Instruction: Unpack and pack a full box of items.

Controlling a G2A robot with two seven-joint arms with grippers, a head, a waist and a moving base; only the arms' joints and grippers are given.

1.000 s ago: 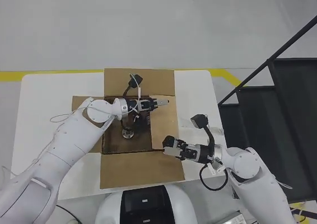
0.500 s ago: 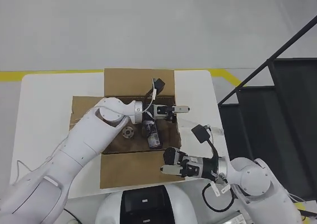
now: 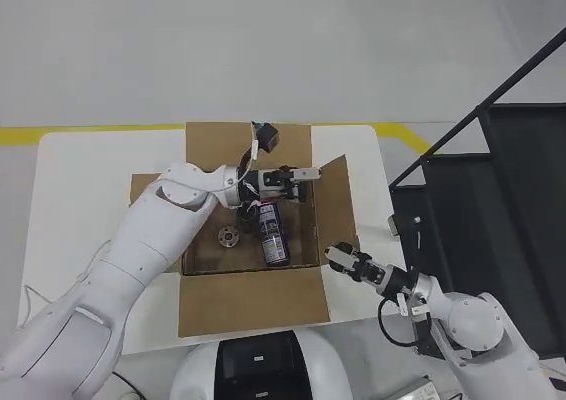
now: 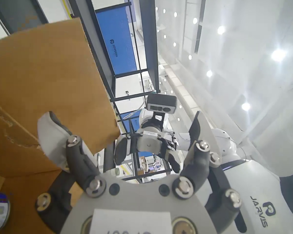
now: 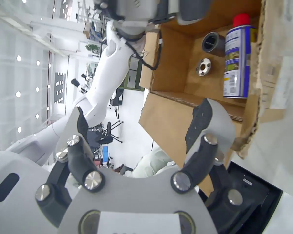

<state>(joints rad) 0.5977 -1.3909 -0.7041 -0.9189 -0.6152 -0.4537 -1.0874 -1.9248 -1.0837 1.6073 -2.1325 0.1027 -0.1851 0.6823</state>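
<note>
Unpacking looks barely begun: brown cardboard box (image 3: 253,300) stands open on the white table (image 3: 73,200).
Blue spray can with red cap (image 3: 274,237), silver metal ring (image 3: 228,236) and black cylinder (image 5: 211,43) lie inside. Left gripper (image 3: 301,182) hovers above them, released and empty. Right gripper (image 3: 340,257), likewise released, sits beside the right flap.

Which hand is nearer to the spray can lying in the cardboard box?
Left. The left hand is over the cardboard box, just past the red-capped end of the spray can. The right hand is outside the box, off its near right corner.
</note>
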